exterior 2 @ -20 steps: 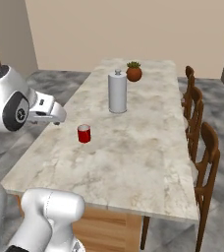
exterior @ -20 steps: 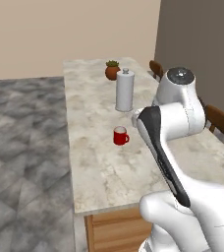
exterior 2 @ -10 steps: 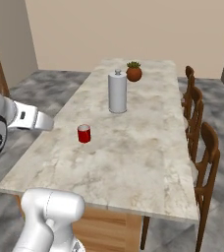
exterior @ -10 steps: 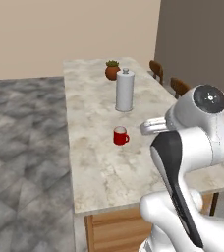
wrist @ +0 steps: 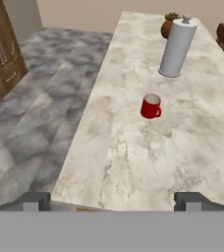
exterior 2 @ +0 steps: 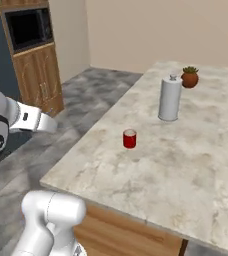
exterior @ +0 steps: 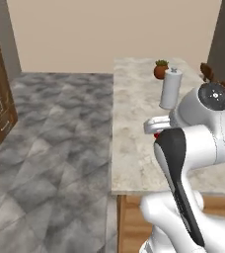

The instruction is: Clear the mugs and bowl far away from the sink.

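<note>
A glossy red mug (wrist: 151,106) stands upright on the marble counter (wrist: 133,162), handle to the right in the hand view. My gripper (wrist: 113,202) hovers above the counter's near edge, well short of the mug, open wide with nothing between its fingertips (wrist: 33,201). From the right base view the mug (exterior 2: 129,138) sits near the counter's left side. In the left base view my arm covers nearly all of it, leaving a red sliver (exterior: 156,135). The bowl and the sink are out of view.
A tall white canister (wrist: 177,47) stands beyond the mug, with a small potted plant (wrist: 169,24) behind it. Wooden cabinets (exterior 2: 36,75) line the far left wall across a grey tiled floor (exterior: 60,148). Chair backs (exterior: 208,74) flank the counter's right side.
The whole picture has shifted: the camera moved, bringing floor and cabinets into view on the left. The arm swung over the counter's near edge. The gripper stays open.
</note>
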